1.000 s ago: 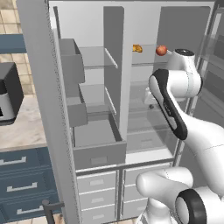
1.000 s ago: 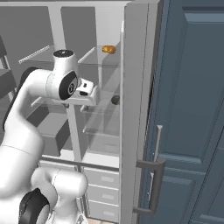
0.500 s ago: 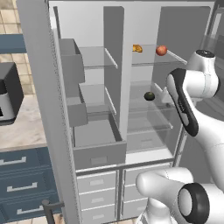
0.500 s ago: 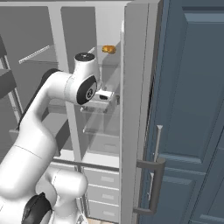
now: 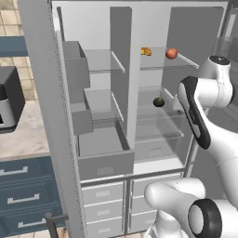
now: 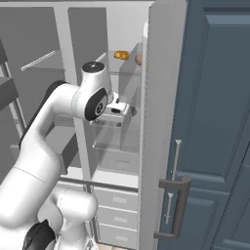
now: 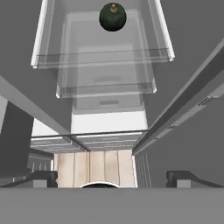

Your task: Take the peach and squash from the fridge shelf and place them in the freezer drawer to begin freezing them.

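You see the squash (image 7: 112,17) at top centre of the hand view, on a glass shelf (image 7: 100,57); the peach (image 5: 171,54) is out of that view; the gripper (image 7: 111,178) is spread apart, holding nothing.

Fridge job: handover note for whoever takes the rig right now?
Gripper: open, empty, fingertips wide apart in the hand view, aimed into the fridge.
Small round red-orange peach: on the top glass shelf, beside an orange-yellow lumpy item.
Small dark green squash: on the shelf below, toward its back; it sits ahead of the gripper in the hand view.
Wide plain grey freezer drawer: pulled open, nothing visible inside.
Done: nothing moved.
Left: pick both, place in drawer.
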Robot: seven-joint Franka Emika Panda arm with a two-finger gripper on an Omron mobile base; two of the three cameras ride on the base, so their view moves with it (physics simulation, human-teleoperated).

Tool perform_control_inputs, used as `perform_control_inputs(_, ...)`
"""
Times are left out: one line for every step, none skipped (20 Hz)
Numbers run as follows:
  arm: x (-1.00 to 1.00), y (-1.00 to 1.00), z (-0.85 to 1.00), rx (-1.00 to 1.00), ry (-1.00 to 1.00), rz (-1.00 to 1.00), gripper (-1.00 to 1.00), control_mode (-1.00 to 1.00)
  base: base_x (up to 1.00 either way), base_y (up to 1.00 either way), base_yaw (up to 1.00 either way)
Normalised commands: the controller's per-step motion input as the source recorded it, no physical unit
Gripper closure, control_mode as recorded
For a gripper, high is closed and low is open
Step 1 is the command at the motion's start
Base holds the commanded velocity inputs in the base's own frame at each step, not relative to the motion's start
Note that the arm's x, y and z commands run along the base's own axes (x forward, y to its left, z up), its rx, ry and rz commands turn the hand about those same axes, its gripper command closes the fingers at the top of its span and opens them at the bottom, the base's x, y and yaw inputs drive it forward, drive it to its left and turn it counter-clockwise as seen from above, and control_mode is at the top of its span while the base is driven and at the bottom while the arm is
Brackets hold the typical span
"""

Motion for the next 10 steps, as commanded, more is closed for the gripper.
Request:
perform_control_inputs(0.00,0.00,0.24,0.00,-0.17,0.00,-1.00,-1.00,0.00,0.00,0.00)
perform_control_inputs(0.04,0.27,0.26,0.00,-0.18,0.01,-1.00,-1.00,0.00,0.00,0.00)
perform_control_inputs(0.12,0.45,0.49,-0.03,-0.22,0.01,-1.00,-1.00,0.00,0.00,0.00)
perform_control_inputs(0.41,0.51,0.49,0.00,-0.18,0.00,-1.00,-1.00,0.00,0.00,0.00)
perform_control_inputs(0.37,0.52,0.64,-0.03,-0.25,0.00,-1.00,-1.00,0.00,0.00,0.00)
perform_control_inputs(0.52,0.61,0.66,-0.03,-0.21,-0.03,-1.00,-1.00,0.00,0.00,0.00)
perform_control_inputs(0.58,0.50,0.71,-0.03,-0.18,-0.07,-1.00,-1.00,0.00,0.00,0.00)
perform_control_inputs(0.63,0.41,0.67,-0.02,-0.18,-0.11,-1.00,-1.00,0.00,0.00,0.00)
perform_control_inputs(0.69,0.46,0.56,-0.02,-0.18,-0.17,-1.00,-1.00,0.00,0.00,0.00)
perform_control_inputs(0.68,0.46,0.51,-0.04,-0.15,-0.24,-1.00,-1.00,0.00,0.00,0.00)
